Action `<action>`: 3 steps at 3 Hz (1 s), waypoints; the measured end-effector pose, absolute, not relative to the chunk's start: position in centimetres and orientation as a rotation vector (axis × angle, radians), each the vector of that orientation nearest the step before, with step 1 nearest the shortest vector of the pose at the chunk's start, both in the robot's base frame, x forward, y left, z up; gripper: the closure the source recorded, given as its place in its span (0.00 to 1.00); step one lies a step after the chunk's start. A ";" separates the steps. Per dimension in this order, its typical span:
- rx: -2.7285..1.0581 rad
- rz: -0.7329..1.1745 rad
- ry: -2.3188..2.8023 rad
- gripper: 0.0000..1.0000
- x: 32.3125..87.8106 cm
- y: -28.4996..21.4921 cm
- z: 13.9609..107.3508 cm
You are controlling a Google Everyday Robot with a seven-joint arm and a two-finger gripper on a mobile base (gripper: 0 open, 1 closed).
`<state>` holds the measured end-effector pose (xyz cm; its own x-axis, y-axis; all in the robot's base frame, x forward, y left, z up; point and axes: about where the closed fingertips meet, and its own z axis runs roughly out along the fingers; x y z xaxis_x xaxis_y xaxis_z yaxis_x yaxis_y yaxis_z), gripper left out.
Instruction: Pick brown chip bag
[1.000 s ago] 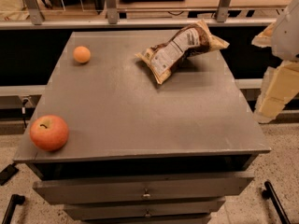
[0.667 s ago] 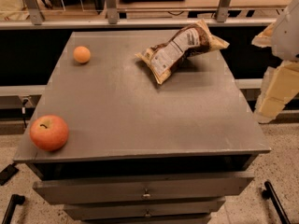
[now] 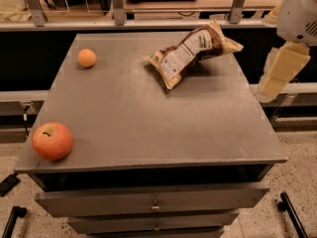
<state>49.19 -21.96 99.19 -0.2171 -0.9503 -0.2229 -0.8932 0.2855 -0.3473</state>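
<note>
The gripper [image 3: 282, 71], fully open, hangs beside the cabinet [image 3: 148, 128], where the crinkled brown chip bag [image 3: 190, 53] could slip from a shallow pinch.

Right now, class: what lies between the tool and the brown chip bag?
Nothing. In the camera view, the tool hangs right of the table; only its bare top separates the tool from the brown chip bag.
</note>
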 end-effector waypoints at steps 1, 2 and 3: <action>-1.634 -0.252 2.139 0.00 54.1 -22.0 99.9; -1.586 -0.255 2.115 0.00 59.4 -21.6 99.8; -1.533 -0.242 2.136 0.00 63.7 -21.6 97.6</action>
<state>63.65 -21.60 97.58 -0.2444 -0.9256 -0.2890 -0.8375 0.3517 -0.4181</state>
